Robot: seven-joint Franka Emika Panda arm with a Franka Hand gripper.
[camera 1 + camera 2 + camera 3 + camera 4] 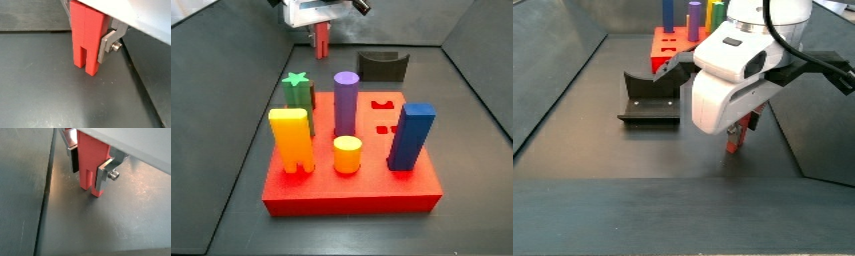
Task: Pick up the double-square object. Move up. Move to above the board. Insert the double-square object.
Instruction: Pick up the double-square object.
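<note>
Gripping the double-square object (87,40) around its middle, the tool (90,164) hangs at twelve o'clock beyond the board (352,190), the post's foot just off the tabletop (60,95). The post looks stiff, light and smooth, so flat-sided clamping suits it.

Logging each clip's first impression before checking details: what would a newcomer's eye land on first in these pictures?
Probably the board, a big red block in the foreground of a side view, crowded with upright coloured pegs: yellow-orange, purple, blue and a green star. Next comes the gripper beyond it near the dark fixture, its silver fingers closed on the slim red double-square object, held upright with its forked foot just above the grey floor.
</note>
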